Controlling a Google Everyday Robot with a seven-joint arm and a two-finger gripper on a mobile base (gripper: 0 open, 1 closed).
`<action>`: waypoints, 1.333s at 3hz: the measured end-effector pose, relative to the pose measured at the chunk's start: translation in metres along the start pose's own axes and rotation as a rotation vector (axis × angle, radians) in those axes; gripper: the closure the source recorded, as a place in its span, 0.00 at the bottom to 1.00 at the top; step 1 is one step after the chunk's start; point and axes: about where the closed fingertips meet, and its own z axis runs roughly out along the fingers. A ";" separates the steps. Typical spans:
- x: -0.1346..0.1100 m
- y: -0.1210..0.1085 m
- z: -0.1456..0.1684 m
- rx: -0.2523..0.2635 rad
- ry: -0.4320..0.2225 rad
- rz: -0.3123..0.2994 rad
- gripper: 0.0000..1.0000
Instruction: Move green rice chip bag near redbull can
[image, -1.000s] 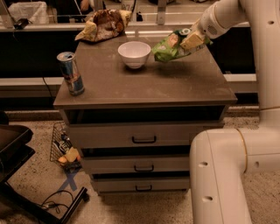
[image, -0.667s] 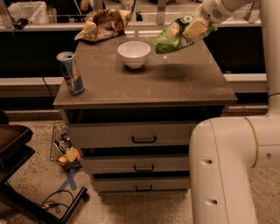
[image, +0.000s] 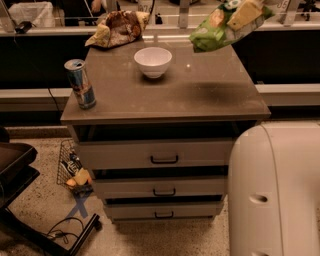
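One green rice chip bag (image: 220, 30), off the counter (image: 210, 95) altogether, hanging in the air over its far right corner; long axis slanting from lower left up to upper right. One claw (image: 246, 12), at the top edge of view, pinched on the bag's upper right end, with only its pale tips showing. One redbull can (image: 80, 83), upright at the counter's front left edge, well apart from the bag: it lies left of the claw and toward the front, diagonally across the top. One white bowl (image: 153, 61), standing between the two, slightly back of the straight line, so the carry probably passes over or in front of it. Against a second ago: the bag hangs higher, the arm's upper part has left view, and can and bowl are unmoved.
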 end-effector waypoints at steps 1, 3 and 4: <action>0.007 -0.001 -0.037 0.037 0.016 0.041 1.00; 0.005 0.004 -0.031 0.015 0.023 0.044 1.00; 0.009 0.006 -0.043 0.026 0.051 0.064 1.00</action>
